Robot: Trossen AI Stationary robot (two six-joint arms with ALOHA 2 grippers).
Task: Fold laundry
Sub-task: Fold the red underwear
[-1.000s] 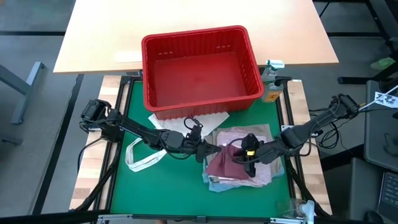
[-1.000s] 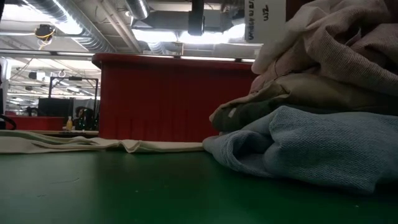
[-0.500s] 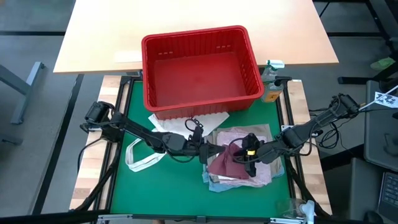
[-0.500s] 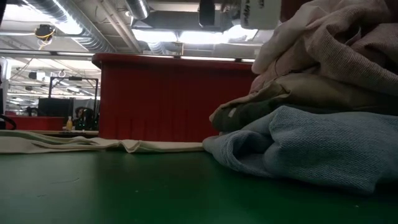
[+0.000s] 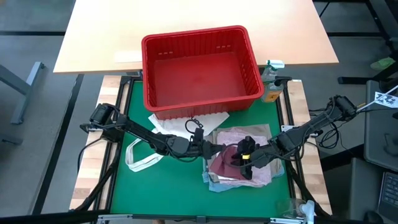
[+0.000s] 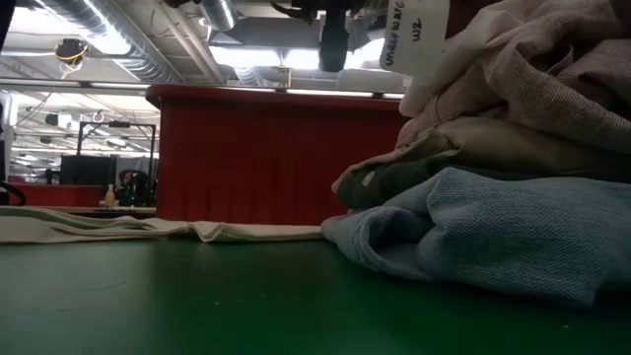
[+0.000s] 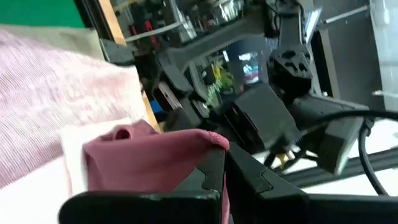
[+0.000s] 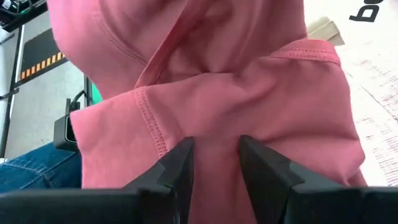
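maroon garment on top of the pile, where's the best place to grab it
Probably by a hemmed edge or corner. The maroon garment lies crumpled on the pile, and both grippers work that way: the left gripper pinches an edge from the pile's left, and the right gripper has fabric between its still-open jaws near the stitched hem.

- Two dark robot arms, left arm [image 5: 146, 138] and right arm [image 5: 305, 132], reaching in from the frame's sides toward lower centre.
- Two grippers, left gripper [image 5: 213, 149] and right gripper [image 5: 244, 160], both at the cloth pile.
- One pile of laundry [image 5: 239, 163], lower centre-right, with at least five garments countable: maroon garment [image 5: 224, 163], mottled pink garment [image 5: 236, 135], light blue garment [image 6: 513, 232], beige-khaki garment [image 6: 493, 138], dark grey-green garment [image 6: 380, 187].
- One red basket [image 5: 199, 67], upper centre.
- One white tote bag [image 5: 163, 127], two loop handles, centre-left.
- One spray bottle [image 5: 272, 78], right of basket.
- One green mat [image 5: 161, 186].
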